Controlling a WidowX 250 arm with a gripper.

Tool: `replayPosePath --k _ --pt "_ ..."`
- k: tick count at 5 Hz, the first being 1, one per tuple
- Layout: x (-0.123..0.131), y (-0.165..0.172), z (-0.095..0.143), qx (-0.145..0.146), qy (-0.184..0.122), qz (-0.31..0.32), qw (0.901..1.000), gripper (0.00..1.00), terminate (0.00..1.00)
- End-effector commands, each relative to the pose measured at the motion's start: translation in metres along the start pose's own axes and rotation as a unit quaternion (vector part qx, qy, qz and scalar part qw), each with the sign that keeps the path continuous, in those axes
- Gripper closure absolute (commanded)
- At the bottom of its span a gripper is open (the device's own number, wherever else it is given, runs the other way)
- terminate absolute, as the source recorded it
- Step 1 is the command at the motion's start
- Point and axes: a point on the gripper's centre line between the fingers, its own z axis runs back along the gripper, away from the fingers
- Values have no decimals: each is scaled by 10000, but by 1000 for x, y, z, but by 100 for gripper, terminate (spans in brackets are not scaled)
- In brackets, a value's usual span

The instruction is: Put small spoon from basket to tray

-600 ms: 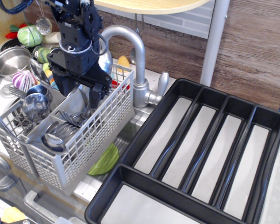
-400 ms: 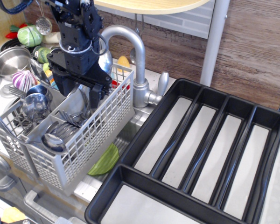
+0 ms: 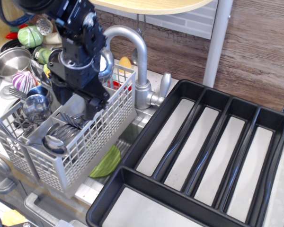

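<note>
The black gripper hangs over the light grey basket, its fingers reaching down inside the rear compartment; the two fingers stand apart with a gap between them, yet whether anything sits in that gap cannot be told, since the basket wall and the arm's own body hide the tips; the small spoon cannot be made out with certainty, and no slim dark handle shows clearly among the cutlery. Just in front of and below the fingers, the near compartment holds wide-bowled steel spoons lying heaped; to the left of the fingers another compartment holds a round shiny ladle bowl and forks leaning against the grid wall. Behind the fingers rises a curved chrome tap; well to the right of them, across the bench, lies the black tray, its long parallel compartments showing only pale grey bottoms. Below the basket, between it and the tray, a green leaf-shaped thing pokes out; far left of the fingers stands a steel bowl.
</note>
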Motion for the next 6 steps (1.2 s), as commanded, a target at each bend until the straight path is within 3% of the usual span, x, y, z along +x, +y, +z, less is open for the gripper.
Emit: replayPosePath --k 1,2,6 --pt "5 7 0 403 -367 -223 9983 0 0" --pt "6 9 -5 486 -467 -305 9973 0 0" --pt "1 15 -34 342 -730 -250 9964 0 0"
